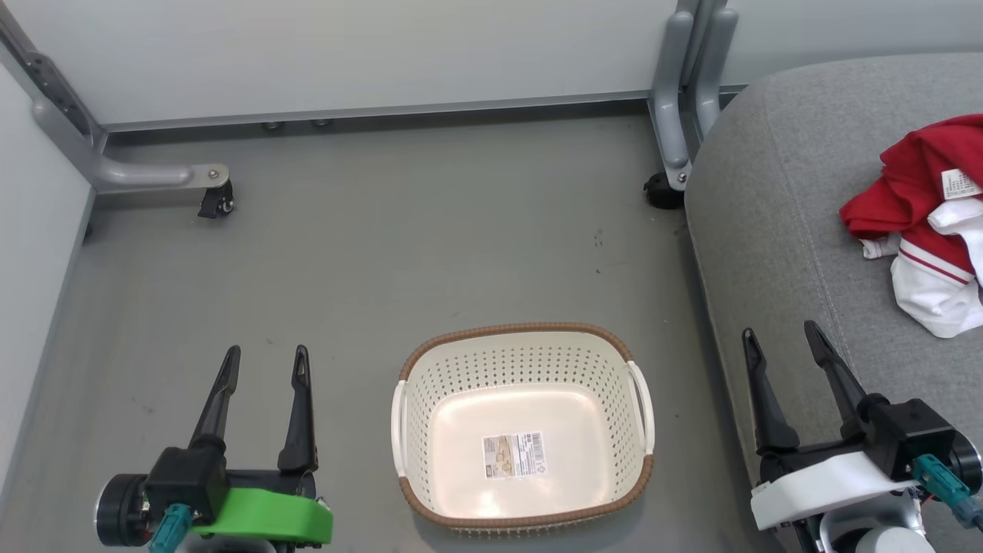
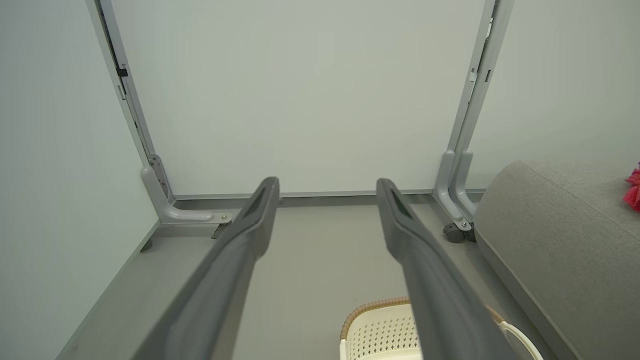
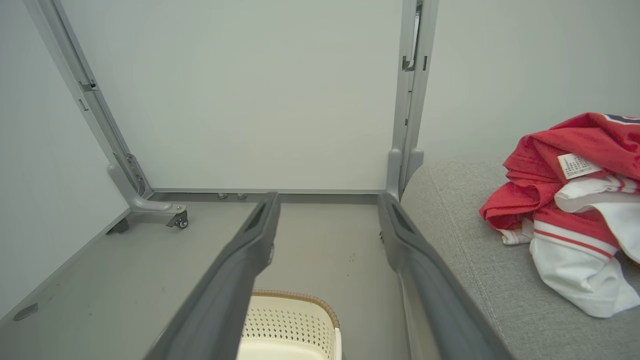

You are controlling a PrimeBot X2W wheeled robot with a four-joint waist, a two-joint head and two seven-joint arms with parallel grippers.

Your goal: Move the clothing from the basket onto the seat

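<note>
The clothing (image 1: 914, 177) sits on the seat (image 1: 768, 192) at two o'clock from the nearer right end effector (image 1: 779, 332), wide and empty like the left end effector (image 1: 266, 352).

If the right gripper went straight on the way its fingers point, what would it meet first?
Likely the pale wall panel near its foot, beyond the grey floor. The open right gripper aims just beside the grey fabric seat; depth is unclear.

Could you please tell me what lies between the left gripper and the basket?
Nothing lies there: in the head view, bare grey floor separates the left gripper from the basket.
</note>
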